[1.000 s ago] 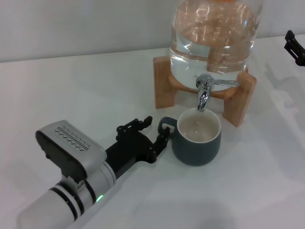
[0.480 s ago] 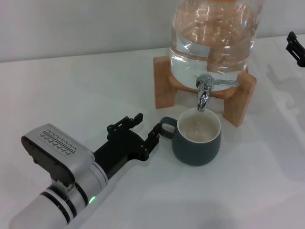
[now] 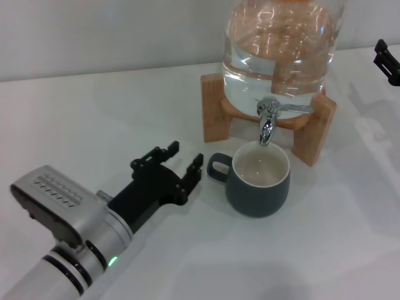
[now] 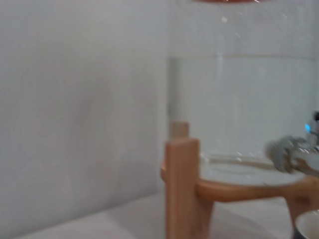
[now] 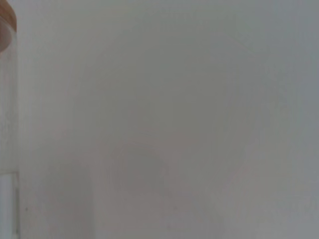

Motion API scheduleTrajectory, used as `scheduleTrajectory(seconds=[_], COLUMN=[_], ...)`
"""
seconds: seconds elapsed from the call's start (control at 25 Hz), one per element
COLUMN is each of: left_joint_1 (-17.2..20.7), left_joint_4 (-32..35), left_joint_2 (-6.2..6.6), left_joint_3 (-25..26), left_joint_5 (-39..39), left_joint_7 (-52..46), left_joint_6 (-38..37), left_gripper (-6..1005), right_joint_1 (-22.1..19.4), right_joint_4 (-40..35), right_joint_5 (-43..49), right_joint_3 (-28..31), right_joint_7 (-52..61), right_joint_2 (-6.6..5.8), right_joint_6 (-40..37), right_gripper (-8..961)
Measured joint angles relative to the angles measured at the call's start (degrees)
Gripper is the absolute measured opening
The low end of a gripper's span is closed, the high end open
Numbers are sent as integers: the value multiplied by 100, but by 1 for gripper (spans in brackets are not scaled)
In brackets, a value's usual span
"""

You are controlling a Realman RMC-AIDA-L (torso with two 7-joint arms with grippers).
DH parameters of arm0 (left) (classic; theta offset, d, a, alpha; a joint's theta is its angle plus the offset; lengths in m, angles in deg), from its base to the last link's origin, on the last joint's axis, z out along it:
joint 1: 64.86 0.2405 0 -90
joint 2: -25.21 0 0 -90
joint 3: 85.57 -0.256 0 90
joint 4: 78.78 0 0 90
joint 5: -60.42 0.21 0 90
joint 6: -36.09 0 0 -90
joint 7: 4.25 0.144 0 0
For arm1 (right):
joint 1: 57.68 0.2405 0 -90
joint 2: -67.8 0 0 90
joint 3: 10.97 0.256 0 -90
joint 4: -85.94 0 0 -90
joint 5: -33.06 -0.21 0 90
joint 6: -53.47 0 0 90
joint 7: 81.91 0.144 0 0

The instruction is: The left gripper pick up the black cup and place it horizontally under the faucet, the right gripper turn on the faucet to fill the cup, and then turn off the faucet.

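With the squat slate-grey black cup (image 3: 259,182) upright on the white surface (image 3: 94,119) beneath the chrome faucet (image 3: 269,119), the left claw (image 3: 181,162), spread open and empty just left of its handle, should retreat clear without nudging it.

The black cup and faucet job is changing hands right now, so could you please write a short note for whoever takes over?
Left gripper: jaws open, empty, low over the table just left of the cup's handle, not touching it.
Right gripper: at the far right edge of the head view, well away from the faucet.
Black cup: upright on the table, mouth under the faucet spout, no water visible inside.
Done: cup placed under the spout and released.
Left: right gripper opens the faucet lever, fills the cup, then closes it.
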Motion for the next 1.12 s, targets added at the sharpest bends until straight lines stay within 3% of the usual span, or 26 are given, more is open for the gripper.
scheduleTrajectory(seconds=[0.6,0.92,1.12], left_joint_1=[633,697,571], left_joint_4=[-282,-644,-944], left_joint_2=[-19,-16,-17], left_joint_3=[1095,1304,1317], left_joint_5=[-221,-1563,-1901], left_joint_7=[-47,-60,-61], left_joint_6=[-1118,-1748,-2012], left_gripper=[565,569,571], right_joint_1=[-43,-159,-404], right_joint_4=[-23,-67,-459], right_joint_5=[-10,1,9], right_joint_3=[0,-63,-463], right_joint_7=[34,377,994], right_joint_2=[4,-35,-53], right_joint_6=[57,315,316], right_gripper=[838,838,838])
